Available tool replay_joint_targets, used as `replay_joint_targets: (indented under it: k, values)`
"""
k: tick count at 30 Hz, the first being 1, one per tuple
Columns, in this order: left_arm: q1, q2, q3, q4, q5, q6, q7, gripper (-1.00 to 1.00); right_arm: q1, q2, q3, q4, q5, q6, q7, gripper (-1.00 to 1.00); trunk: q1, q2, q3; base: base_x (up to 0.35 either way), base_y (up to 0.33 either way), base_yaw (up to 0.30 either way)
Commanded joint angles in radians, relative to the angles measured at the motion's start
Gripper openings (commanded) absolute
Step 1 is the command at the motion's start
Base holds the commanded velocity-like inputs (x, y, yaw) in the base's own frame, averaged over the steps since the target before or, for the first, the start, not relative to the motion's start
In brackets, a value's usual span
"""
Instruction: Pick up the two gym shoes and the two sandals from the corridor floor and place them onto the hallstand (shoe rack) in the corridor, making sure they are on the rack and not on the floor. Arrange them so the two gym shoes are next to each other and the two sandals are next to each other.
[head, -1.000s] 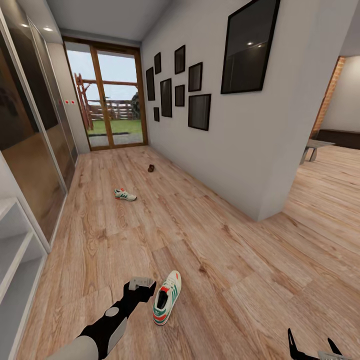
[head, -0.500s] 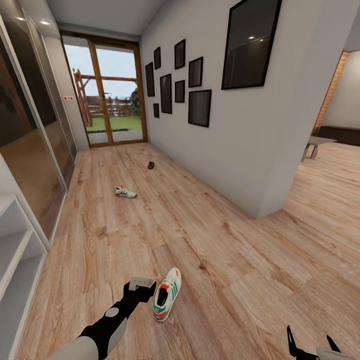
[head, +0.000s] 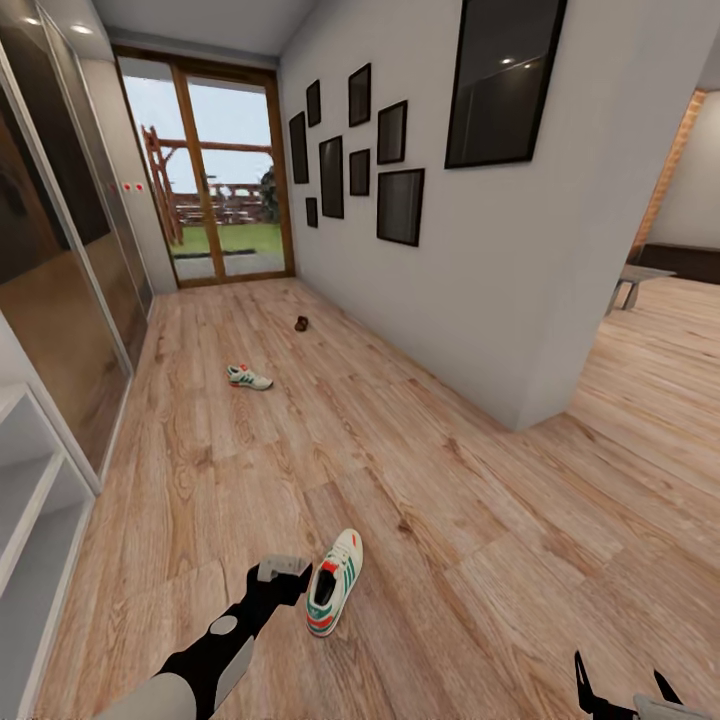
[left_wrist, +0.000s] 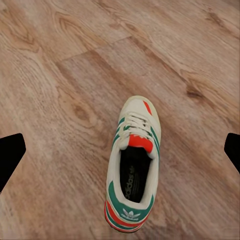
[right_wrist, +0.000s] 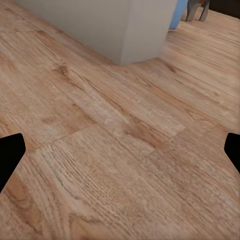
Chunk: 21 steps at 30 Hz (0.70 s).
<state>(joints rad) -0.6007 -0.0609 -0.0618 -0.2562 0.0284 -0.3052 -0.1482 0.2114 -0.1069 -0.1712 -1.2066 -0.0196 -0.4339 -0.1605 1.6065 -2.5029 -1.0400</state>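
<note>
One gym shoe (head: 335, 583), cream-white with green stripes and an orange-red heel, lies on the corridor floor (head: 420, 480) just right of my left gripper (head: 284, 578). In the left wrist view this gym shoe (left_wrist: 132, 170) lies below the open left gripper (left_wrist: 121, 152), between the two dark fingertips (left_wrist: 10, 155) and untouched by them. The other gym shoe (head: 248, 377) lies farther down the corridor. A small dark brown sandal (head: 301, 323) rests beyond it near the wall. The pale hallstand (head: 30, 480) stands at the left edge. My right gripper (head: 625, 697) hangs open over bare planks (right_wrist: 120, 150).
A grey wall with black picture frames (head: 400, 205) runs along the right and ends in a corner (head: 530, 420). Glass doors (head: 215, 180) close the far end. Mirrored wardrobe panels (head: 60, 300) line the left. A side room with a bench (head: 640, 280) opens to the right.
The whole head view has shifted slightly, so the camera moved. Shoes and sandal lie where they were, and both arms keep their poses.
</note>
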Motion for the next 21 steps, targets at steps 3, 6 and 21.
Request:
replay_joint_targets:
  k: [3,6,21]
  values:
    - [-0.001,0.001,-0.006,0.001,0.003,-0.004,0.001,1.0,0.0,0.0,0.001,-0.001,-0.002,-0.002,-0.004,1.0,0.0,0.0,-0.005,0.0,0.0,0.0]
    - [-0.001,0.0,-0.006,0.001,0.004,-0.003,0.001,1.0,0.0,0.0,0.001,-0.001,-0.002,-0.002,-0.004,1.0,0.0,0.0,-0.008,0.0,0.0,0.0]
    - [0.0,0.0,-0.007,0.001,0.004,-0.005,0.001,1.0,0.0,0.0,0.001,-0.001,-0.002,-0.003,-0.004,1.0,0.0,0.0,-0.013,0.0,0.0,0.0]
